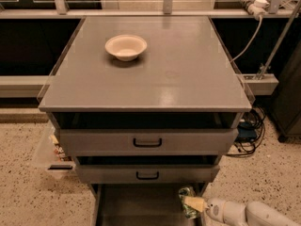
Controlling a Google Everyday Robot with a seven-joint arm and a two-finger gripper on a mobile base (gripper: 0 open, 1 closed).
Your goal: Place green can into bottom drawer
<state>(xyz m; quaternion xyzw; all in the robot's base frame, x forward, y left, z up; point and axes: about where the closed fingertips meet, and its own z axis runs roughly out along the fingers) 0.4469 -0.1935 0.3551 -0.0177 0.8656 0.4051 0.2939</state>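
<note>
The green can [187, 197] is small and mottled green, at the right side of the bottom drawer [136, 208], which is pulled out as a dark grey tray below the two closed upper drawers. My gripper [194, 204] reaches in from the bottom right on a white arm [244, 214], its pale fingers [194, 203] closed on the can. The can sits low over the drawer's right edge; I cannot tell whether it touches the drawer floor.
A beige bowl [125, 46] sits on the grey cabinet top [155, 74]. The two upper drawers [147, 142] have black handles. A clear bin [52, 154] stands at the cabinet's left, cables [247, 126] at its right. Speckled floor surrounds the cabinet.
</note>
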